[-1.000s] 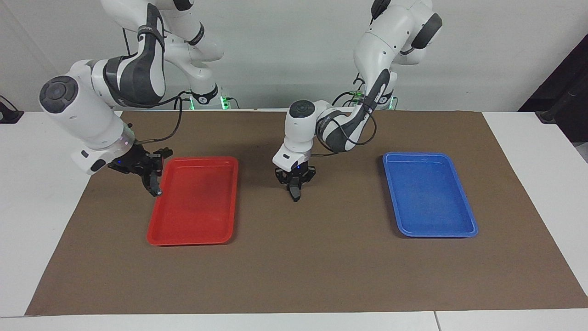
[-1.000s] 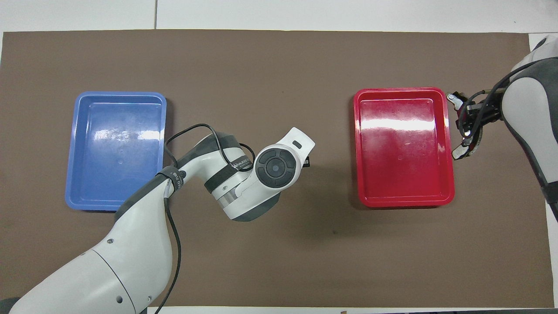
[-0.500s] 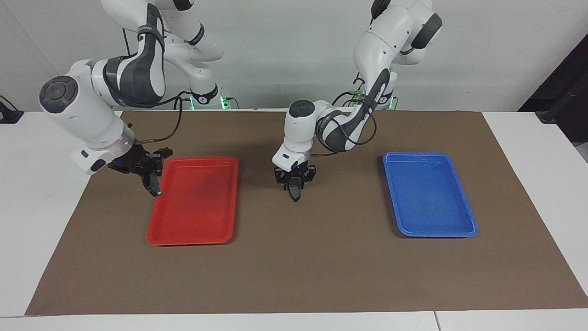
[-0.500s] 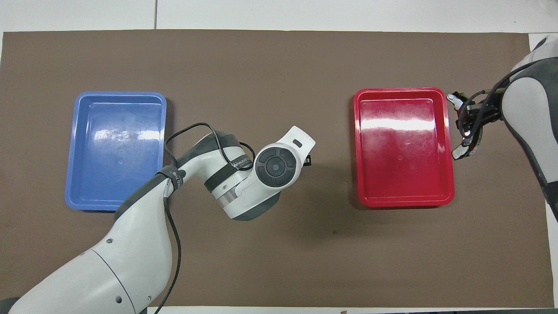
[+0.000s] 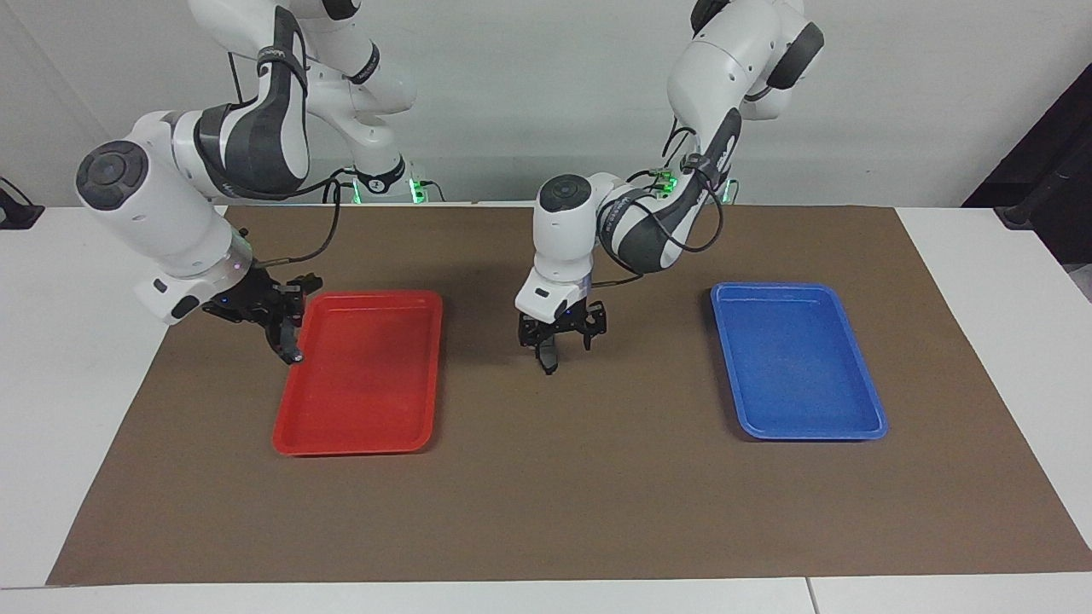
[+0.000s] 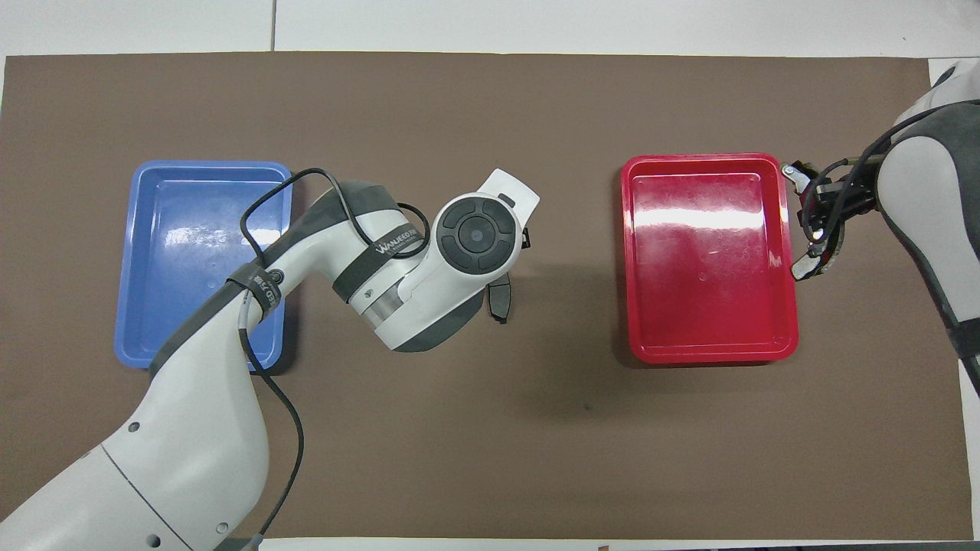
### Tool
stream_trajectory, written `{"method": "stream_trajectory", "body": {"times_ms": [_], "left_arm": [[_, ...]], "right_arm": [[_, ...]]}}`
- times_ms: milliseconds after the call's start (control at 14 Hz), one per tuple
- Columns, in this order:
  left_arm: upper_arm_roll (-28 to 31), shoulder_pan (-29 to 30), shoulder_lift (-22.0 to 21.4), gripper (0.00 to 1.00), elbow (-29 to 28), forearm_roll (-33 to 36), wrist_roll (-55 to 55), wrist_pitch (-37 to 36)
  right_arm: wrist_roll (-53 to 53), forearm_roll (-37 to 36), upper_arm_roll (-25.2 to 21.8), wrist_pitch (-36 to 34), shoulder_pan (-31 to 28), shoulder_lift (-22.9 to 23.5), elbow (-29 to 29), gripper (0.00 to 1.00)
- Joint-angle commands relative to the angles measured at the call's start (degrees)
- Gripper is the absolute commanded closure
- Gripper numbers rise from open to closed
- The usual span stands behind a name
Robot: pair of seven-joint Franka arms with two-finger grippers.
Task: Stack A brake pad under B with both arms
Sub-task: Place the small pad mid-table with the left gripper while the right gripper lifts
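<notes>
The short brake pad A (image 6: 499,295) lies on the brown mat midway between the two trays, seen end-on in the facing view (image 5: 547,358). My left gripper (image 5: 560,339) hangs just above it with its fingers spread and holds nothing; in the overhead view the wrist hides it. My right gripper (image 5: 280,322) is shut on the long crescent pad B (image 5: 291,350), held in the air over the mat beside the red tray's edge toward the right arm's end. The gripper (image 6: 821,223) and the pad's light tip (image 6: 802,268) also show in the overhead view.
An empty red tray (image 5: 367,384) (image 6: 704,306) lies toward the right arm's end of the mat. An empty blue tray (image 5: 798,367) (image 6: 199,306) lies toward the left arm's end. The left forearm (image 6: 253,283) crosses over the blue tray's corner.
The left hand has let go of the short pad, spread its fingers and risen a little, still above the pad on the mat. The right gripper has barely moved.
</notes>
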Motion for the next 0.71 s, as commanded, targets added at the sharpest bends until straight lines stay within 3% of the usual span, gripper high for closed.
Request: {"method": "stream_trajectory", "body": {"times_ms": [0,143,429,643], "left_arm": [[-0.27,2.27,-4.88,0.01,-0.35,0.33,2.97,-7.0],[-0.35,4.46,-8.22,0.01,-0.35,-3.33,8.58,-11.14],[0.87,10.26,-15.26,0.01,-0.26,-10.82,24.23,-19.4],[6.65,11.86,-20.96,0.01,0.18,-13.19,33.79,-24.42]], "right_arm": [[-1.48,0.91,3.13,-0.35,-0.16,0.15,1.44,1.0],[-0.96,0.65,6.29,0.53,1.23,0.5,2.5,1.0],[8.43,1.09,6.48,5.45,10.53,1.64,2.59,1.0],[13.52,4.49,6.48,8.07,15.02,4.71,2.85,1.0]]}}
